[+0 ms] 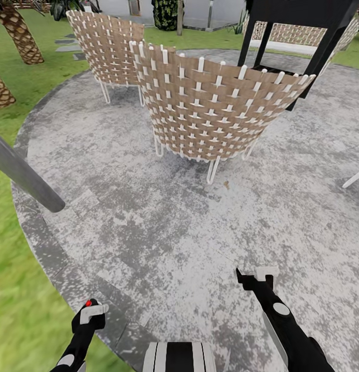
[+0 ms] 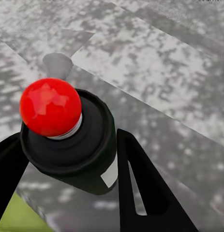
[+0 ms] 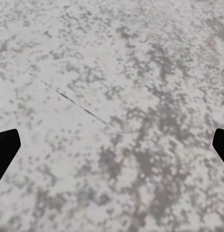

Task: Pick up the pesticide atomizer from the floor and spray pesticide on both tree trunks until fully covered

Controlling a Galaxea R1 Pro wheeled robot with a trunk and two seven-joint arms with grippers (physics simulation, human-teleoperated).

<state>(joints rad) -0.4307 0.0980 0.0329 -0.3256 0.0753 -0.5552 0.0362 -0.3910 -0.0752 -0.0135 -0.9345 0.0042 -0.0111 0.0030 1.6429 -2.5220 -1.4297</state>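
My left gripper (image 1: 89, 312) is low at the left of the head view, shut on the pesticide atomizer (image 1: 88, 305). In the left wrist view the atomizer (image 2: 68, 145) is a black canister with a round red top (image 2: 50, 106), held between the two black fingers (image 2: 141, 193) of the gripper (image 2: 73, 179). My right gripper (image 1: 254, 274) hangs open over the grey paved patch (image 1: 148, 227), with nothing between its fingertips (image 3: 5, 147). A slim trunk (image 1: 179, 18) stands far back, too small to tell whether it is one of the trees.
Two woven wicker chairs (image 1: 215, 108) (image 1: 104, 46) stand ahead on the paving, with a black table (image 1: 303, 31) behind them. A grey pole (image 1: 24, 175) leans in at the left. Palm trunks (image 1: 19, 33) rise from the lawn (image 1: 19, 310) on the left.
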